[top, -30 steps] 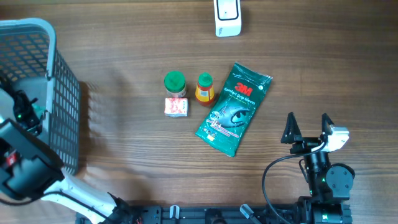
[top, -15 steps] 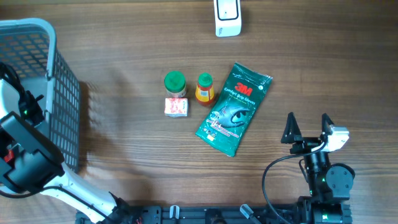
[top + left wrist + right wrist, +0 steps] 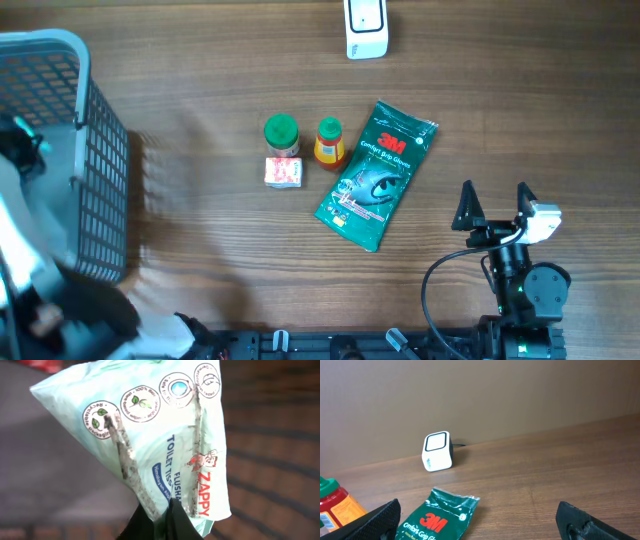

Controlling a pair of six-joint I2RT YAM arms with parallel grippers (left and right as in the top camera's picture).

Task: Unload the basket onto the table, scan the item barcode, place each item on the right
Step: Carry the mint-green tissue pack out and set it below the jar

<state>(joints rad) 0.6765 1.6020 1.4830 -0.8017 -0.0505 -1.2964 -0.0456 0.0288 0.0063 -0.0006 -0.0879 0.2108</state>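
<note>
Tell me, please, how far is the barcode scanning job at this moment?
Done: the left gripper is shut on a tissue pack, over by the basket. In hand: that pack, pinched at one edge; no barcode shows on the face in view. Left: carry it to the scanner at the far side of the table and present the barcode. The right gripper is open and empty.

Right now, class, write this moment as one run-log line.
left gripper: shut on tissue pack | right gripper: open | scanner: not reached
</note>
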